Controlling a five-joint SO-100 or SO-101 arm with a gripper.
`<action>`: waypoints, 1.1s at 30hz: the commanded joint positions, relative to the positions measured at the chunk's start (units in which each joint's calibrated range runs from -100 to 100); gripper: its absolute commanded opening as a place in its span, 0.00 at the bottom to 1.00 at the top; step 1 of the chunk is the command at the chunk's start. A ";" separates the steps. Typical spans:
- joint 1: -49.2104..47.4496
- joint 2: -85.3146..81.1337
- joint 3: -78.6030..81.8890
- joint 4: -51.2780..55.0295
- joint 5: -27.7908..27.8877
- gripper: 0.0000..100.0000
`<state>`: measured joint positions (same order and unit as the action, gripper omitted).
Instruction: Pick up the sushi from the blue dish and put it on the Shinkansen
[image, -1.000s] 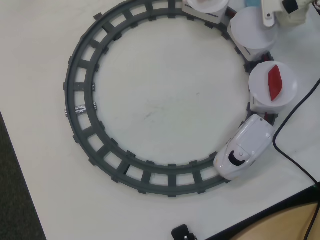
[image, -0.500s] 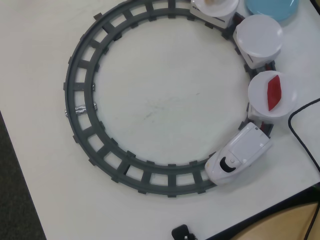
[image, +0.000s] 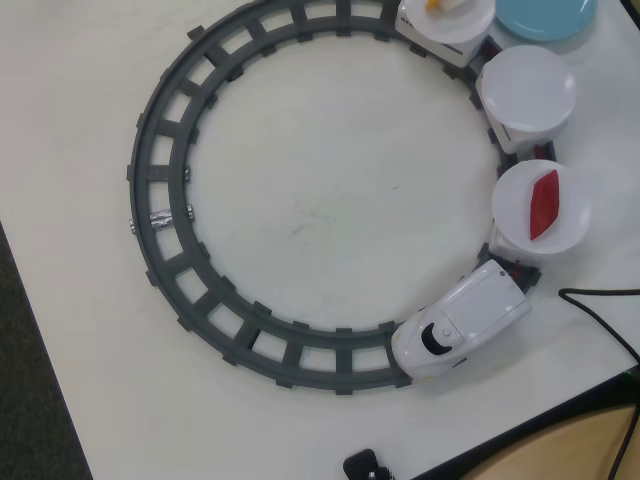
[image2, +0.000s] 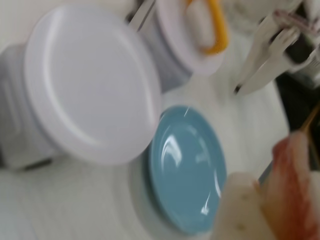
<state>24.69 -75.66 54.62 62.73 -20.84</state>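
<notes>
- Risk first: my claw (image2: 260, 200) is clenched on the small oblong toy sushi (image2: 292, 190), pale white with a pinkish-red mottled edge, and the wrist view is smeared with blur, so I judge a swing or jolt could shake the piece loose.
- Grip is near one end as far as I can tell; the piece fills the lower right corner of the wrist view and I cannot see how much of it sits between my fingers. A shallow hold would let it twist out.
- Sushi itself looks smooth and rounded, probably slippery plastic, lifted clear of the round, shallow, sky-blue plastic dish (image2: 187, 170), which lies empty just below it on the white tabletop (image: 300, 210).
- Target confusion is the next hazard: the white toy bullet train (image: 460, 330) with its black windscreen pulls cars topped with round white plates, and two are taken, one by a red diamond-shaped piece (image: 543, 203), one by a yellow-orange strip piece (image2: 215, 27).
- Empty white plate (image2: 92, 82) sits just beside the dish, its rim overlapping the dish edge in the wrist view; I judge that the right spot.
- Dropping from too high could bounce the sushi off the plate onto the grey ring track (image: 170, 250).
- Overhead view shows only the dish's edge (image: 545, 18) at the top, and neither my claw nor the sushi.
</notes>
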 joint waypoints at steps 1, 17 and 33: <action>-2.42 -5.21 6.96 -6.12 -0.14 0.01; -39.48 9.48 -2.64 -7.66 -3.65 0.01; -22.67 34.03 -10.18 -0.47 -14.56 0.02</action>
<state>1.77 -42.48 48.49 59.67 -35.11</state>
